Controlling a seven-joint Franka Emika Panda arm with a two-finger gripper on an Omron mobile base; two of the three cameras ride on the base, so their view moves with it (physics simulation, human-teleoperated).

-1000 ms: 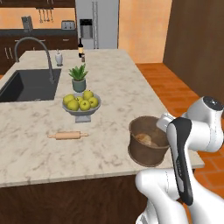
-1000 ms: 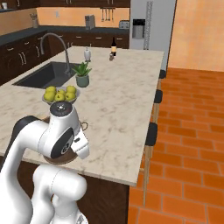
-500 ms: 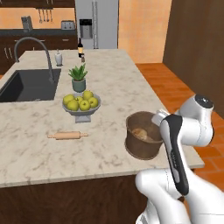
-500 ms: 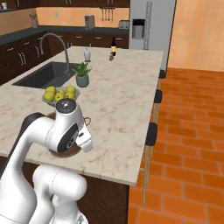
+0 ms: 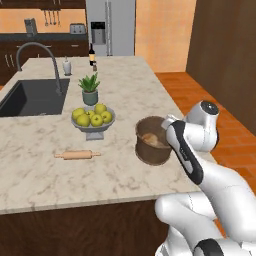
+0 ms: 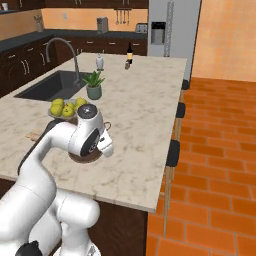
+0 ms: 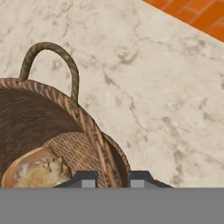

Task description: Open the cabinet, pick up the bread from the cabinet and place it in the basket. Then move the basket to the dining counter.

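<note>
— Basket position? Round brown woven basket (image 5: pixel 152 142) sits at centre right of the left base frame, on the light beige marbled dining counter (image 5: pixel 125 100), near that counter's right-hand edge. Half hidden behind the white arm at centre left of the right base frame (image 6: pixel 85 156).

— And the bread? Small golden-tan bun (image 7: pixel 37 171) lies inside the basket, on its woven floor, at lower left of the hand frame. Visible too as a pale patch within the rim in the left base frame (image 5: pixel 150 140).

— Gripper? Two-finger gripper (image 7: pixel 112 178) at bottom centre of the hand frame, dark tips narrow and clamped on the basket's thick rim, one tip inside the wall, one outside. Looped handle arches up at upper left of that frame.

— Anything else on the counter? Grey fruit bowl of green-yellow apples (image 5: pixel 93 119) left of the basket, well apart. Wooden rolling pin (image 5: pixel 77 155) lower left of the bowl. Small potted green plant (image 5: pixel 90 89) above the bowl, beside the dark built-in sink (image 5: pixel 30 97) with its curved grey tap (image 5: pixel 40 62). Dark bottle (image 5: pixel 92 55) and small white shaker (image 5: pixel 67 65) near the counter's far end, upper middle of the frame.

— Basket lifted or resting? Cannot tell for certain; base looks level with the stone top.
</note>
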